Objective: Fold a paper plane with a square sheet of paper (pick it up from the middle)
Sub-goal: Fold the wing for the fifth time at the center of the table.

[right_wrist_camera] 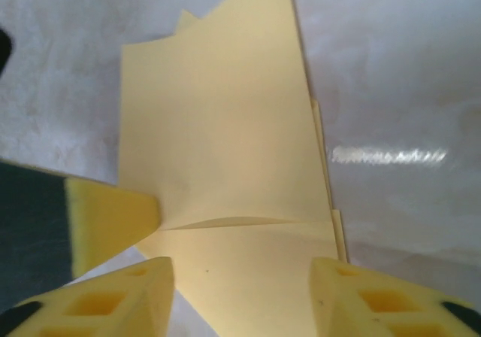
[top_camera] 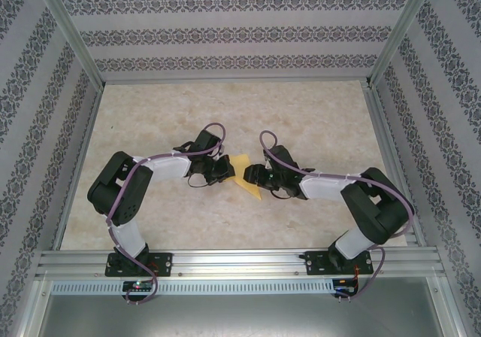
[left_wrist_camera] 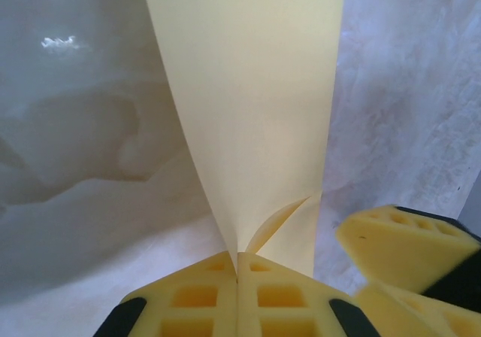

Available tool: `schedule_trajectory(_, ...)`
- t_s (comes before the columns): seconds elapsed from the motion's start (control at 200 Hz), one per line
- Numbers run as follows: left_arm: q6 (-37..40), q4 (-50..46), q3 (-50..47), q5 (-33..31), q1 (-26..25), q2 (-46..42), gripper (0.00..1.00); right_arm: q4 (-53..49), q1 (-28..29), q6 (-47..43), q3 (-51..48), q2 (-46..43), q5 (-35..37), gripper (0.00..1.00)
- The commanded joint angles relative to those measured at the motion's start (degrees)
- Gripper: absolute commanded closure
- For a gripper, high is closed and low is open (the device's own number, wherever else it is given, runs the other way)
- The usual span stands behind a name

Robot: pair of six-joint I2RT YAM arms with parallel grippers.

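Left claw (left_wrist_camera: 238,265) clamped on the paper (left_wrist_camera: 255,111); right claw (right_wrist_camera: 242,277) apart around it.
Paper sits mid-frame in the top view, between both claws, over the tabletop (top_camera: 301,119). Best to pinch on the crease, square and gentle, so the layers don't slip.

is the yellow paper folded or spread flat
Folded. The paper shows stacked layer edges and a crease across it, and the left gripper pinches a doubled part.
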Motion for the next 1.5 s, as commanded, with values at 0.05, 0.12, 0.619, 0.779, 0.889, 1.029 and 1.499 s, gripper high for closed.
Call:
schedule_trajectory(0.05,-0.77,-0.21,0.95,-0.73,-0.95,-1.34,0.98,-2.13,1.49,-12.84,-2.50,-7.42,8.74,0.36)
schedule_trajectory(0.12,-0.91,-1.32,1.66,-0.80,-1.08,-1.66,0.98,-2.32,4.34,-18.29,-4.00,-10.57,14.39,0.35)
schedule_trajectory(0.619,-1.74,-5.03,4.54,-1.38,-1.53,-1.86,0.98,9.26,17.87,-43.63,-6.57,-5.23,28.28,0.35)
schedule_trajectory(0.779,-1.97,-6.08,5.22,-1.58,-1.58,-1.84,0.98,11.99,18.53,-46.61,-5.49,-0.58,30.13,0.40)
schedule_trajectory(0.889,-2.30,-6.54,5.50,-1.64,-1.64,-1.85,0.98,14.27,18.98,-47.96,-5.36,2.46,31.75,0.45)
schedule_trajectory(1.029,-2.63,-7.00,5.79,-1.80,-1.66,-1.99,0.98,15.20,18.99,-48.29,-3.74,5.93,33.87,0.58)
schedule_trajectory(1.499,-2.28,-8.55,6.31,-2.55,-1.66,-2.02,0.98,20.13,18.99,-47.93,-5.13,6.71,33.27,0.76)
